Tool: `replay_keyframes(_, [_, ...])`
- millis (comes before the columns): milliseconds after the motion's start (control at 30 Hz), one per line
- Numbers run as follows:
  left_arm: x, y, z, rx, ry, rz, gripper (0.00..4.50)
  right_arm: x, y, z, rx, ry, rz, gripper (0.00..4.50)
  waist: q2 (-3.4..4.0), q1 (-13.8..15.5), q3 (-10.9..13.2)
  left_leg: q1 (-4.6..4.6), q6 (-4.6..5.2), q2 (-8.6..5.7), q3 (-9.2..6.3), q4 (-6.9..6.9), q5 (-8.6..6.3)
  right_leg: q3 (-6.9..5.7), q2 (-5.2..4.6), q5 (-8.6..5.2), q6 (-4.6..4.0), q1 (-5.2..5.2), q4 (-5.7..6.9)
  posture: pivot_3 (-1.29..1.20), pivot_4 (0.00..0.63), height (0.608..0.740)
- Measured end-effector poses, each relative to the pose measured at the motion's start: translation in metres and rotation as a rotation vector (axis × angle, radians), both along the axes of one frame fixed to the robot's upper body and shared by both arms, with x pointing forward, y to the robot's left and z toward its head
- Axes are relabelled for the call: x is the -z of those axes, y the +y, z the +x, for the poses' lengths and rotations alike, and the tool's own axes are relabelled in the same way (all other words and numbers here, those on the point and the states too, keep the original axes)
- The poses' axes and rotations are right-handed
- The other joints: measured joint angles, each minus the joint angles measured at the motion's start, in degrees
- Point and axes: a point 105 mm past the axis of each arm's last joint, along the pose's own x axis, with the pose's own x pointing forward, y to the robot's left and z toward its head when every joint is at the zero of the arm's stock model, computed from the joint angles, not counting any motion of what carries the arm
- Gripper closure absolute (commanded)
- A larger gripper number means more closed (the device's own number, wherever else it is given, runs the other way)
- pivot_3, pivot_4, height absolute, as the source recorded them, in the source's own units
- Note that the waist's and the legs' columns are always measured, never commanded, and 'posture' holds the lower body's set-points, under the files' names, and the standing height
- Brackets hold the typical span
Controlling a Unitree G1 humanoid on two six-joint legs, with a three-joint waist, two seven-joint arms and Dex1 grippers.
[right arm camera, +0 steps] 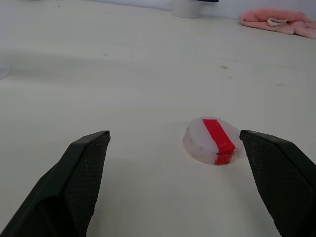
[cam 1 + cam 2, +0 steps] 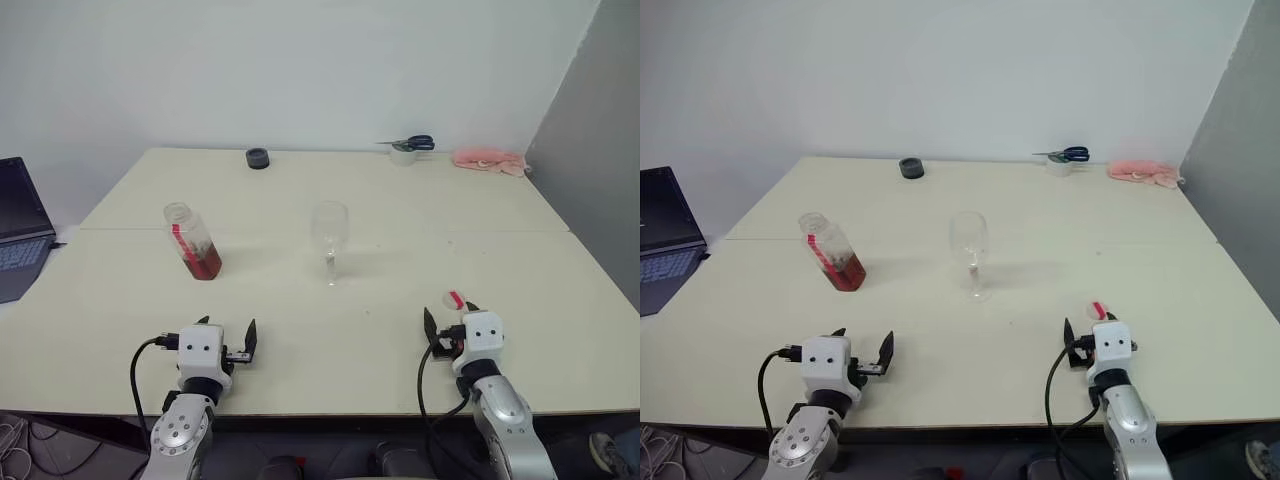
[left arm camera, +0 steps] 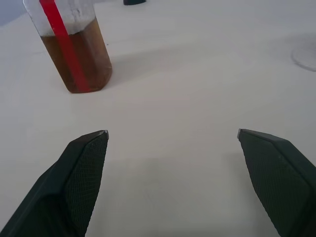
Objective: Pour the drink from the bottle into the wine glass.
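White walls back a pale tabletop (image 2: 400, 215) on which the task's things are set out. Toward the left edge stands the bottle (image 2: 192, 241), its cap off, the drink (image 2: 203, 262) filling only its lower part. Near the middle, well apart from it, the wine glass (image 2: 330, 240) stands upright and looks empty. Close to the near edge on the right lies the cap (image 1: 213, 140), white with a red stripe.

Both grippers hover low at the near edge. On the left gripper (image 2: 229, 338) the fingers are spread fully, nothing between them, the bottle ahead. On the right gripper (image 2: 449, 322) the fingers are likewise wide apart and empty, the cap just beyond them.

Being thin plastic and only part full, the bottle is judged light and liable to dent; it would best be gripped across its flat sides at mid-height. Fragile and easily tipped, the glass is better left standing.

No writing can be read; only a red stripe marks the bottle.
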Motion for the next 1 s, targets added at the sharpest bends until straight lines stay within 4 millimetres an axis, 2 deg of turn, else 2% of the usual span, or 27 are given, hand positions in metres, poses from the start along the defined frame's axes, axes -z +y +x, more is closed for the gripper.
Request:
replay_keyframes(433, [-0.005, -0.015, -0.002, -0.016, -0.052, 0.006, 0.00, -0.009, -0.015, -0.021, 0.080, -0.016, -0.030, 0.02, 0.24, 0.1, -0.4, 0.07, 0.01, 0.00, 0.06, 0.01, 0.00, 0.06, 0.01, -0.11, -0.19, 0.10, 0.00, 0.00, 0.000, 0.740])
replay_keyframes(467, [-0.005, -0.015, -0.002, -0.022, -0.058, 0.006, 0.00, -0.010, -0.016, -0.022, 0.084, -0.021, -0.033, 0.02, 0.23, 0.1, -0.4, 0.08, 0.01, 0.00, 0.06, 0.02, 0.00, 0.06, 0.01, -0.11, -0.19, 0.11, 0.00, 0.00, 0.150, 0.740])
replay_keyframes(500, [-0.003, -0.015, -0.002, -0.023, -0.052, 0.003, 0.00, -0.009, -0.015, -0.022, 0.082, -0.016, -0.031, 0.02, -0.12, 0.2, 1.1, 0.23, 0.05, 0.00, 0.04, 0.03, -0.03, 0.06, 0.00, -0.21, -0.36, 0.07, -0.07, 0.00, 0.150, 0.740])
replay_keyframes(533, [0.002, -0.014, -0.002, -0.025, -0.031, -0.001, 0.00, -0.004, -0.014, -0.019, 0.076, 0.003, -0.029, 0.02, -0.06, 0.2, 2.5, 0.98, 0.10, 0.02, -0.01, 0.07, -0.07, 0.15, -0.05, -0.29, -0.43, 0.51, -0.03, 0.00, 0.150, 0.740])
replay_keyframes(567, [0.009, -0.013, -0.003, -0.025, -0.003, -0.009, 0.00, 0.003, -0.011, -0.019, 0.059, 0.033, -0.022, 0.02, -0.12, 0.1, 3.6, 0.79, 0.12, 0.04, -0.02, 0.01, -0.06, 0.14, -0.04, -0.30, -0.43, 0.48, -0.06, 0.00, 0.150, 0.740])
replay_keyframes(600, [0.006, -0.012, -0.003, -0.020, -0.010, -0.012, 0.00, 0.000, -0.010, -0.018, 0.046, 0.024, -0.016, 0.02, -0.13, 0.1, 4.0, 0.74, 0.14, 0.05, -0.01, -0.04, -0.05, 0.14, -0.04, -0.30, -0.43, 0.50, -0.06, 0.00, 0.150, 0.740])
replay_keyframes(700, [0.003, -0.008, 0.000, -0.002, -0.012, -0.012, 0.00, -0.004, -0.006, -0.010, 0.003, 0.024, -0.019, 0.02, -0.10, 0.0, 4.7, 0.88, 0.16, 0.08, 0.05, 0.00, -0.04, 0.28, -0.23, -0.30, -0.44, 0.52, -0.04, 0.00, 0.150, 0.740])
replay_keyframes(1000, [-0.005, 0.008, 0.006, 0.030, -0.009, -0.025, 0.00, -0.015, 0.015, 0.011, -0.168, 0.032, 0.003, 0.02, -0.08, 0.0, 5.7, 0.57, 0.25, 0.04, 0.05, -0.08, -0.09, 0.14, -0.02, -0.29, -0.44, 0.45, 0.00, 0.00, 0.150, 0.740])
